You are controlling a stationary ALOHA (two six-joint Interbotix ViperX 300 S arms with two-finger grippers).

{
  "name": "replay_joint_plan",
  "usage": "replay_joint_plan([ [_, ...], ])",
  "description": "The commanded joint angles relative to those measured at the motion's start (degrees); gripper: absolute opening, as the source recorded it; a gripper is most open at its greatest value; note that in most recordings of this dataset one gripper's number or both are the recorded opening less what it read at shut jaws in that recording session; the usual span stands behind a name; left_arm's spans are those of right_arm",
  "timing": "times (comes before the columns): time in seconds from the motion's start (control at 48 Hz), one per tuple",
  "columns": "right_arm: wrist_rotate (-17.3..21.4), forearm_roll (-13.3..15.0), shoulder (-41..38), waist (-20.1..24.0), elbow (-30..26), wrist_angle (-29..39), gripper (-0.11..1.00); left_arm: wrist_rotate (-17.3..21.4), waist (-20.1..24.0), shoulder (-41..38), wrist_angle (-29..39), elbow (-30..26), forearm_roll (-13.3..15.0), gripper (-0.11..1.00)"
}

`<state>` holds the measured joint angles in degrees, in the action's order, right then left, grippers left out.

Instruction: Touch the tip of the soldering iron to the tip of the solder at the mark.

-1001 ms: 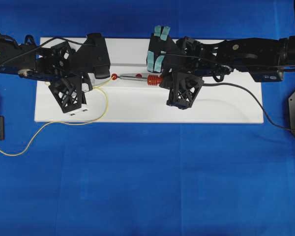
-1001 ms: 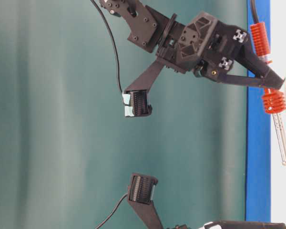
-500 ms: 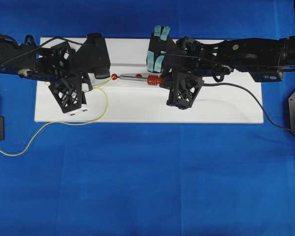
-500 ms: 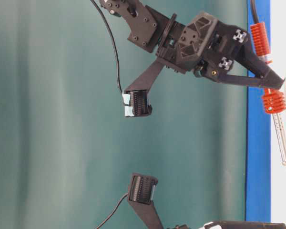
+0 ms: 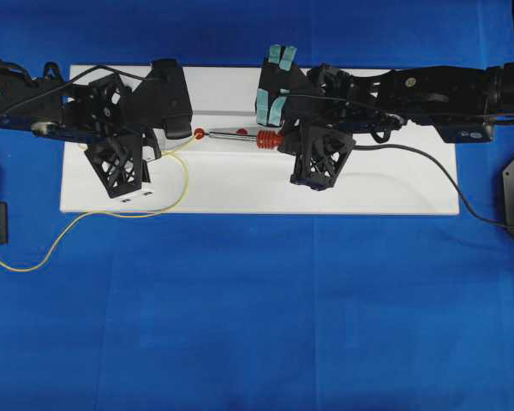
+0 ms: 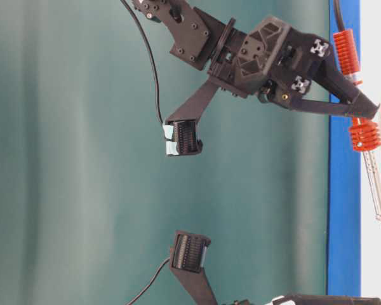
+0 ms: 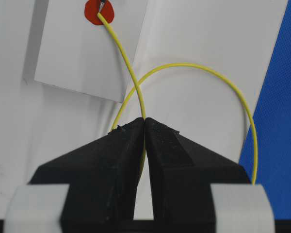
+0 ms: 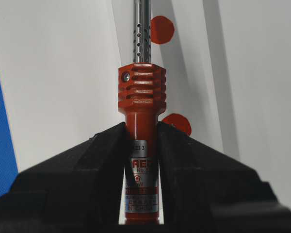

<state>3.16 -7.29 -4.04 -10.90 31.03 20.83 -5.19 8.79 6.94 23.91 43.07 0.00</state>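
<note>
The soldering iron (image 5: 240, 134) lies level over the white board (image 5: 394, 180), its red-orange ribbed handle (image 8: 141, 97) clamped in my right gripper (image 8: 141, 127), which is shut on it. Its silver shaft (image 6: 378, 190) points left toward the red mark (image 5: 200, 134). My left gripper (image 7: 145, 120) is shut on the thin yellow solder (image 7: 131, 73), which curves forward to the mark (image 7: 99, 12). In the left wrist view the iron's dark tip (image 7: 101, 6) meets the solder's end on that mark.
Two more red dots (image 8: 162, 30) (image 8: 177, 124) sit on the board under the iron. The solder's slack (image 5: 187, 175) loops across the board and trails off onto the blue cloth (image 5: 257, 308). The iron's black cord (image 5: 445, 175) runs off to the right.
</note>
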Motion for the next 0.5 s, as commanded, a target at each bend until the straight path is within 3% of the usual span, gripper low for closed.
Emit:
replay_joint_plan([
  [0.0, 0.1, 0.1, 0.7, -0.1, -1.5, -0.2, 0.06, -0.2, -0.1, 1.8, 0.1, -0.4, -0.1, 0.02],
  [0.479, 0.0, 0.1, 0.8, 0.0, -1.5, -0.2, 0.06, -0.4, -0.9, 13.6, 5.5, 1.9, -0.1, 0.02],
])
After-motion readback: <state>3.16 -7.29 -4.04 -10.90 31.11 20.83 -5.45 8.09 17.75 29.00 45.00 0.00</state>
